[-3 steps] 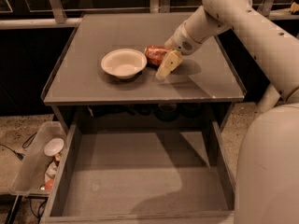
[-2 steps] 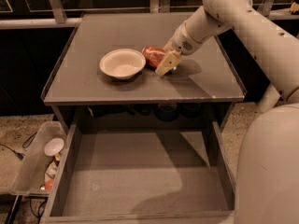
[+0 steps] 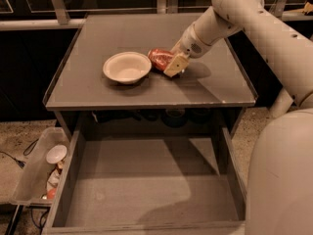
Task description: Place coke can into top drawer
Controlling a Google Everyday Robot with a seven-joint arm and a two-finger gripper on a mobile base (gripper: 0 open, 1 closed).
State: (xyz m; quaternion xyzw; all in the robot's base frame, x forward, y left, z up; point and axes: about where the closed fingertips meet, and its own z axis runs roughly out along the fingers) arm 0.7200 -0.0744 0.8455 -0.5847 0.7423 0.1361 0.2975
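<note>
The coke can (image 3: 157,57) lies on its side on the grey cabinet top (image 3: 137,31), just right of the cream-white bowl (image 3: 126,67). My gripper (image 3: 167,64) reaches in from the right and is shut on the can's right end. One cream finger (image 3: 175,64) shows on the can's near side; the other is hidden behind it. The can still rests on the top. The top drawer (image 3: 146,185) is pulled wide open below the cabinet front, its flat grey floor bare.
A translucent plastic bin (image 3: 30,177) with small items stands on the floor left of the drawer. My white body (image 3: 283,180) fills the lower right, by the drawer's right wall. A railing and dark windows run behind the cabinet.
The near finger has moved in against the can. The can has shifted slightly left toward the bowl. The arm has barely moved.
</note>
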